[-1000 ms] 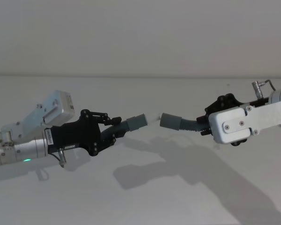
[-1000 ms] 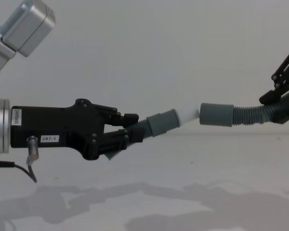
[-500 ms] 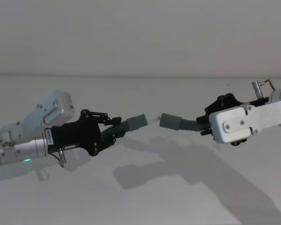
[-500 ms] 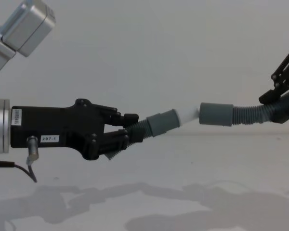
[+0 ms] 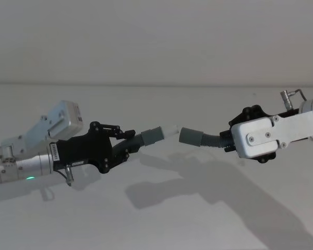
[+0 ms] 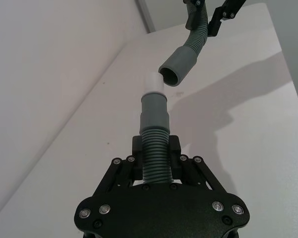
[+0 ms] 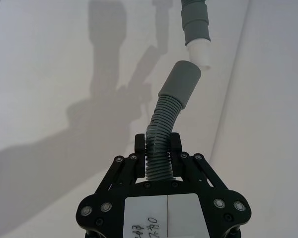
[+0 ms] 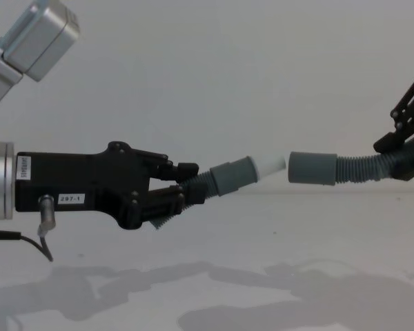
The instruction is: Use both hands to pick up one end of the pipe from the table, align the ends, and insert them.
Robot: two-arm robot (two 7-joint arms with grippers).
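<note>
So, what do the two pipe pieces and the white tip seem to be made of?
Ribbed hose in the left gripper and ribbed hose in the right gripper: likely flexible grey plastic, matte, corrugated. Cuffs: smooth, possibly rubbery. White tip: probably hard plastic.

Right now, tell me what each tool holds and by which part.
Left tool grips the white-tipped hose piece by its ribbed section. Right tool grips the wide-cuffed hose piece likewise.
</note>
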